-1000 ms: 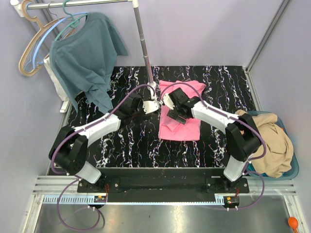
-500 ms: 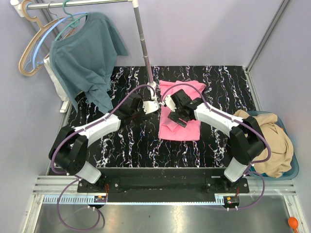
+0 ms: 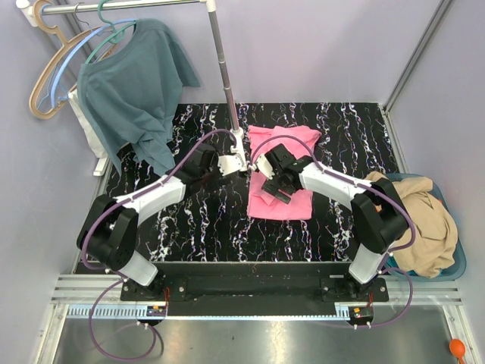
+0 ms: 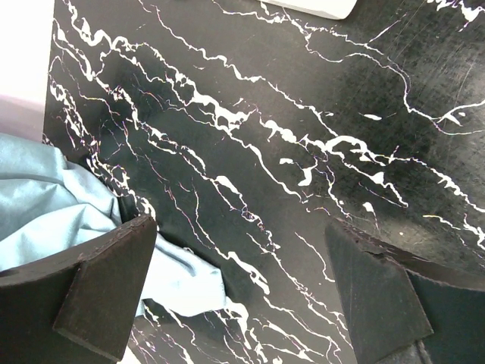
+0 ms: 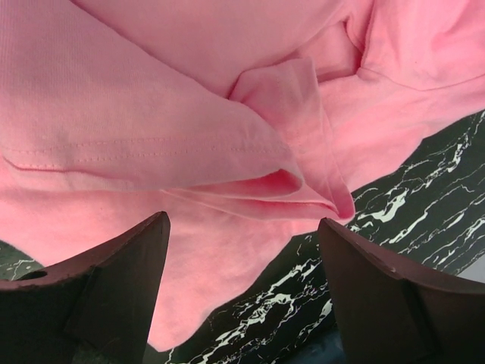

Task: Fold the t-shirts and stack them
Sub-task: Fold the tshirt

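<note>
The bright pink t-shirt (image 3: 292, 199) lies flat on the black marbled table (image 3: 197, 220), a little right of centre and towards the far side. Its far part spreads wider than its near part. In the right wrist view, a loose fold of pink cloth with a stitched hem lies across the rest of the shirt, and one edge of the shirt ends on the bare marble.

The right gripper (image 5: 242, 250) hangs over the middle of this shirt with its two dark fingers (image 5: 114, 288) spread wide apart and nothing between them. It cannot be told whether the fingertips touch the cloth.

The left gripper (image 4: 241, 235) sits just left of the pink shirt's far left corner, near the foot of the clothes rack pole (image 3: 223, 68). Its fingers are also spread and empty, over bare table. A corner of pale teal cloth (image 4: 53, 216) shows by its left finger.

A tan-beige t-shirt (image 3: 420, 216) lies crumpled in a blue basket (image 3: 455, 262) at the right edge of the table, well apart from both grippers. A larger dusty teal shirt (image 3: 129, 91) hangs from a hanger on the rack at the far left, its lower part reaching down to the table's far left corner.
</note>
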Available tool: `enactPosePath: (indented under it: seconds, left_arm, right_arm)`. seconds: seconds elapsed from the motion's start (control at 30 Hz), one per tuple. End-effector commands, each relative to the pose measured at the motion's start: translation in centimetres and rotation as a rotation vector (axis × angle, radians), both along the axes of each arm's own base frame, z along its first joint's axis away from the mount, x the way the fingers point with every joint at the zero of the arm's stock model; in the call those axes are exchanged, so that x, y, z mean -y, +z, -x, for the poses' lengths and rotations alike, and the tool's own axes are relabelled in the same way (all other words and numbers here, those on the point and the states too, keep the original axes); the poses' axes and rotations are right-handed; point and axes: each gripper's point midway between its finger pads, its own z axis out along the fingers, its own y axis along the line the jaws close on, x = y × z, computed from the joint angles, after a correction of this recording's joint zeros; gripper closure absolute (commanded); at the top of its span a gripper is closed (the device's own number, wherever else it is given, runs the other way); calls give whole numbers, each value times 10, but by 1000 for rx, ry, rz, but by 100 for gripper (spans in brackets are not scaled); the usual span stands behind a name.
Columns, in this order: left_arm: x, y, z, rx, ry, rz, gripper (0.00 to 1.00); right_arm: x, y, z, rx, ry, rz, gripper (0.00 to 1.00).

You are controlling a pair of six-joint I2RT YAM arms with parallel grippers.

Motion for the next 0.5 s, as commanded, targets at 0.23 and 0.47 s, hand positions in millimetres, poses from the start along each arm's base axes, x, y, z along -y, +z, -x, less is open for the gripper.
enactPosePath:
  seconds: [0.23,0.47]
  left_arm:
    - [2,-2,-4,18,-18,31,1]
    - [0,-5,-4,12,-14,32,1]
  right_arm:
    - [-8,-9,-12,23,-4,-16,13]
    - [-12,-8,-20,39,-7,-17,13]
